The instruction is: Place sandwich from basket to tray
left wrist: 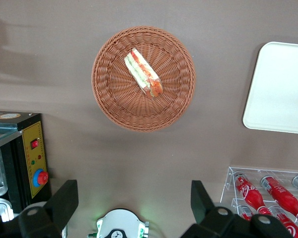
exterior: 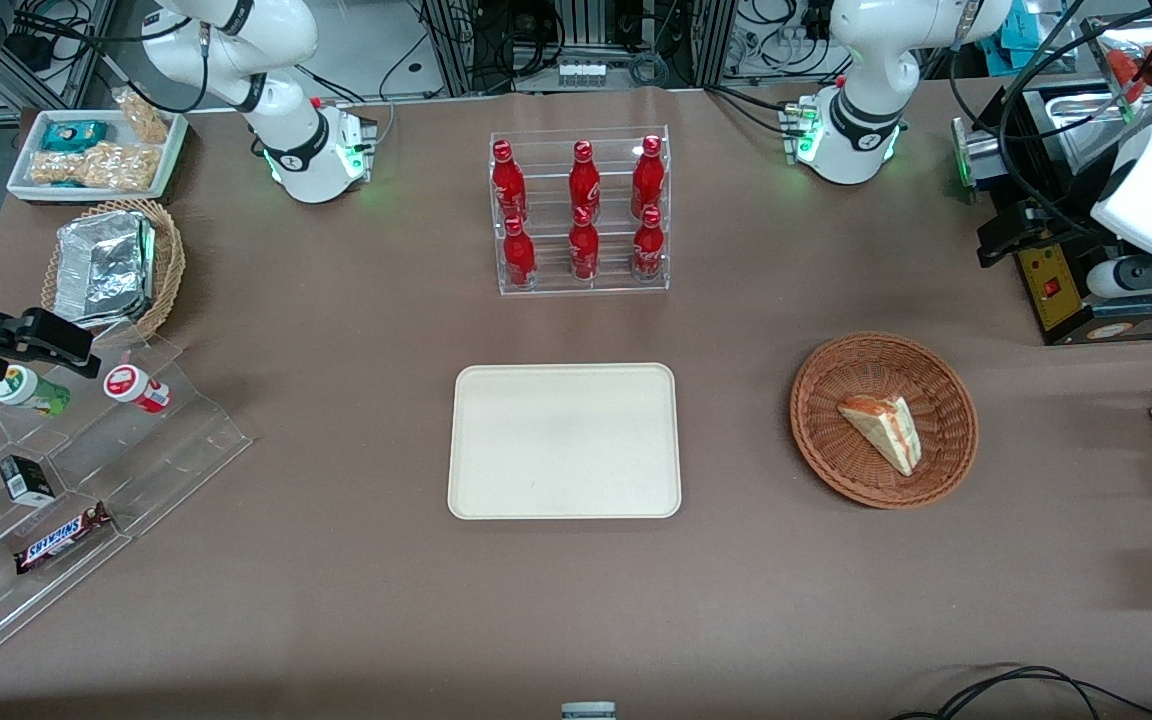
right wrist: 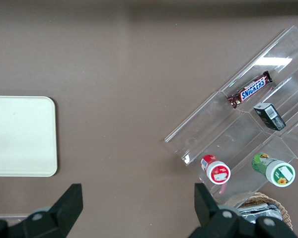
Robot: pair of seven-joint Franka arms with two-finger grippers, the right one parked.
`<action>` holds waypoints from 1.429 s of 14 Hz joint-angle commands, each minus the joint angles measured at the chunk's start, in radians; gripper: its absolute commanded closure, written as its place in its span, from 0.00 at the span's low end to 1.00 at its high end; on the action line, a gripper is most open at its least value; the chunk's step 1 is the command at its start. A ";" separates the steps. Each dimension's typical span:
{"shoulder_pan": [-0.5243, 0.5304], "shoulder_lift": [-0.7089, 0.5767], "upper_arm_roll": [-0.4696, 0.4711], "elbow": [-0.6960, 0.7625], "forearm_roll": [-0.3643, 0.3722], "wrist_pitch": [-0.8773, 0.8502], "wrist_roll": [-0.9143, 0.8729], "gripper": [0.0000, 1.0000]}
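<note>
The sandwich (exterior: 884,431) lay in the basket (exterior: 836,380) at the front view's right, beside the tray (exterior: 564,441). The hand (left wrist: 134,206) hovered high above, fingers (left wrist: 64,198) spread open.

A clear-wrapped triangular sandwich (exterior: 882,430) of pale bread, with orange-red and green filling, lay on its side in a round reddish-brown wicker basket (exterior: 946,390), well below the raised, wide-open gripper (left wrist: 134,208). The flat cream tray (exterior: 496,480) sat bare, farther off beside the basket.
</note>
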 commanded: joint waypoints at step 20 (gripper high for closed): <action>-0.029 0.290 0.014 -0.044 -0.009 0.201 -0.293 0.00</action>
